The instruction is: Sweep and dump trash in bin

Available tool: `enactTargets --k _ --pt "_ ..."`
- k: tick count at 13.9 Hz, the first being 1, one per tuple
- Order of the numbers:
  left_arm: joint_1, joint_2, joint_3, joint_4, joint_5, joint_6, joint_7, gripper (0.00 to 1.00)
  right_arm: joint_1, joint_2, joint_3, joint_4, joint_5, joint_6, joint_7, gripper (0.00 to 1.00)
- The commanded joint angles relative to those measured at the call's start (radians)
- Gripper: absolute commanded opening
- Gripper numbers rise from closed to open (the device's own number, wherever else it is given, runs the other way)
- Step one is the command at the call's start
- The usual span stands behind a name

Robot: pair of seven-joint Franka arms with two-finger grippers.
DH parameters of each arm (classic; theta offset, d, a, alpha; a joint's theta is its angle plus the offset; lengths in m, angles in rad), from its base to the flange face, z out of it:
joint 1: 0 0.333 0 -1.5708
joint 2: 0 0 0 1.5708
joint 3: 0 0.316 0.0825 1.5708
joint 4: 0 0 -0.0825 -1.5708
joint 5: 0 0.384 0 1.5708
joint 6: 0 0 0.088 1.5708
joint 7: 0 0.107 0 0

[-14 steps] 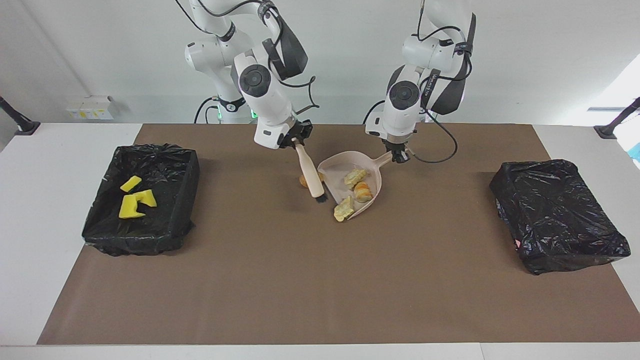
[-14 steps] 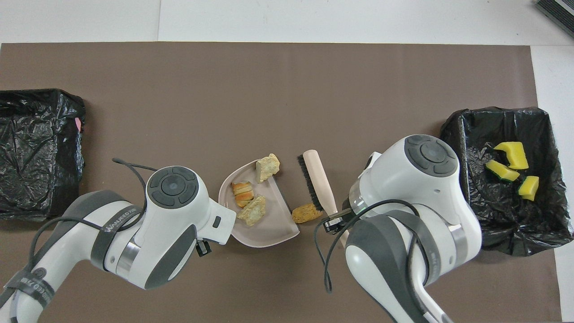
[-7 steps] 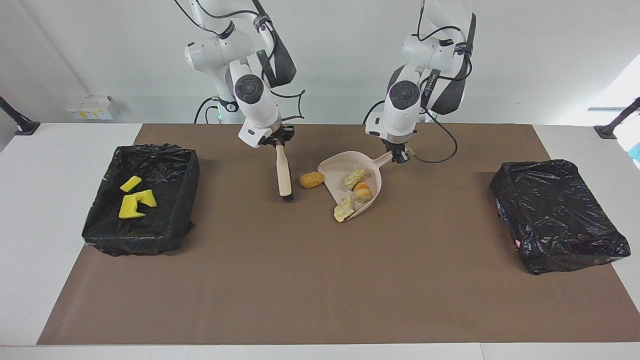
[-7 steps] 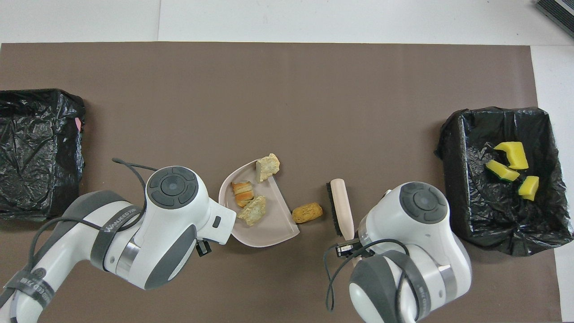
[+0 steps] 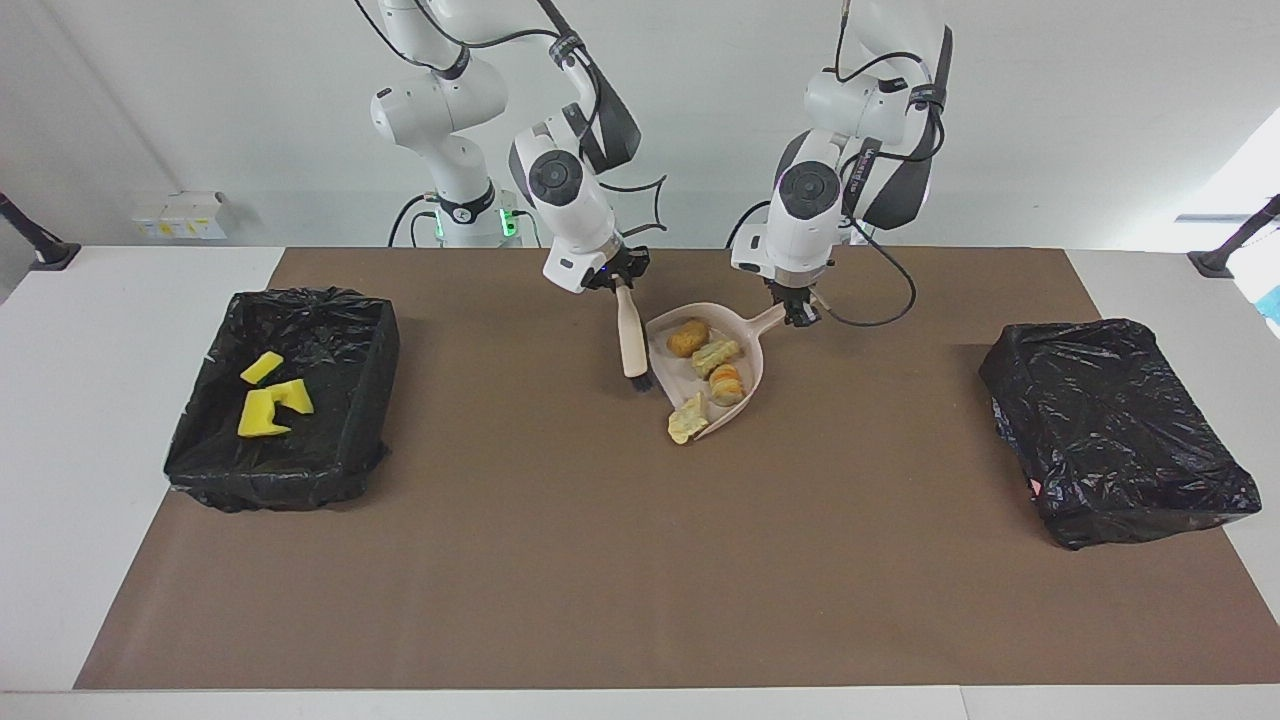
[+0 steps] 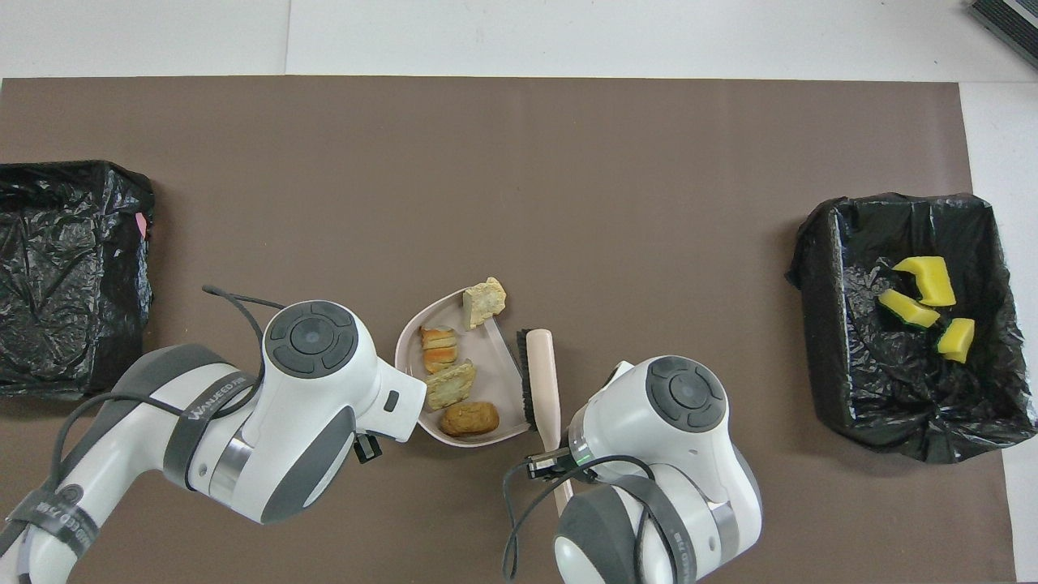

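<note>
My left gripper (image 5: 797,312) is shut on the handle of the beige dustpan (image 5: 752,360), which rests on the brown mat. Two tan trash lumps and a browner one (image 5: 688,338) lie inside the pan (image 6: 496,381). A third tan lump (image 5: 688,418) sits at the pan's lip (image 6: 485,300). Beside the pan's open edge, my right gripper (image 5: 617,275) is shut on the handle of the beige brush (image 5: 632,340), black bristles down at the mat (image 6: 542,381). Three yellow sponge bits (image 5: 268,405) lie in the black-lined bin (image 5: 300,470) at the right arm's end (image 6: 924,296).
A second black-lined bin (image 5: 1115,430) stands at the left arm's end of the table (image 6: 69,276), with nothing showing inside. The brown mat (image 5: 600,560) covers most of the white table.
My right gripper swung the brush away from the pan, then back against it. The brown lump went from the mat into the dustpan. The left gripper and pan stayed put.
</note>
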Motion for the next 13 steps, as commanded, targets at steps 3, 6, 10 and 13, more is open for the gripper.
enactTargets --k 3,6,10,13 --pt "-0.01 -0.035 0.009 -0.039 0.011 0.034 -0.004 0.0 -0.004 0.037 -0.002 0.084 0.041 -0.034 -0.02 0.0" --pt "-0.01 -0.035 0.009 -0.039 0.011 0.034 -0.004 0.0 -0.034 0.023 -0.014 0.13 -0.004 -0.128 -0.015 0.0" --pt "-0.008 -0.035 0.009 -0.039 0.011 0.034 -0.004 0.0 -0.091 0.102 -0.01 0.232 -0.228 -0.153 -0.021 0.0" --pt "-0.004 -0.033 0.009 -0.039 0.011 0.043 -0.004 0.0 -0.091 0.246 -0.007 0.396 -0.343 -0.171 -0.024 0.0"
